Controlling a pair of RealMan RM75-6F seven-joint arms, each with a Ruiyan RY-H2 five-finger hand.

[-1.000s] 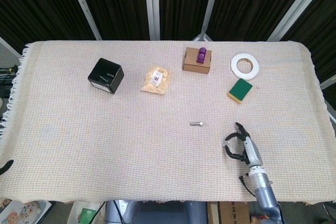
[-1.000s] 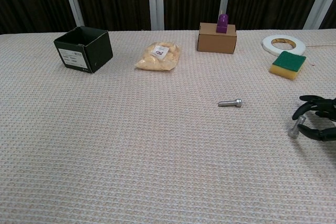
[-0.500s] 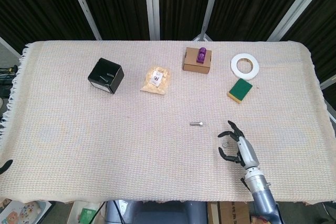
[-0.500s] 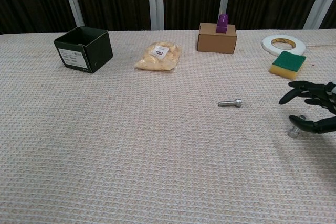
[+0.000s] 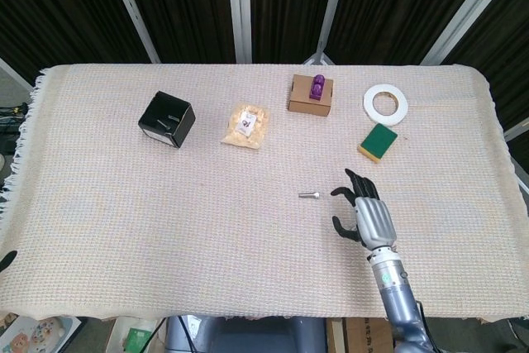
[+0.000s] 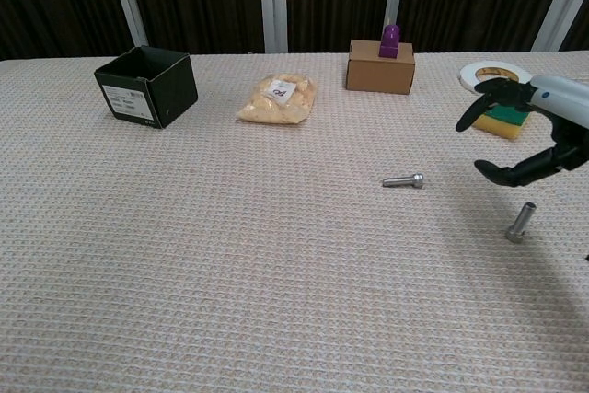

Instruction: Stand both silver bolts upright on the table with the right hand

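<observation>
Two silver bolts are on my table: one bolt [image 6: 521, 223] stands head-down, leaning slightly, near the right edge, and the other bolt [image 6: 404, 180] lies flat on its side, further left and a little farther away. My right hand [image 6: 525, 131] hovers above the cloth between them, fingers spread apart and holding nothing. In the head view it hides the standing bolt. Far side: black box [image 5: 166, 119], snack bag [image 5: 246, 125], cardboard box [image 5: 311, 94], tape roll [image 5: 385, 103], sponge [image 5: 378, 141]. I cannot see my left hand.
</observation>
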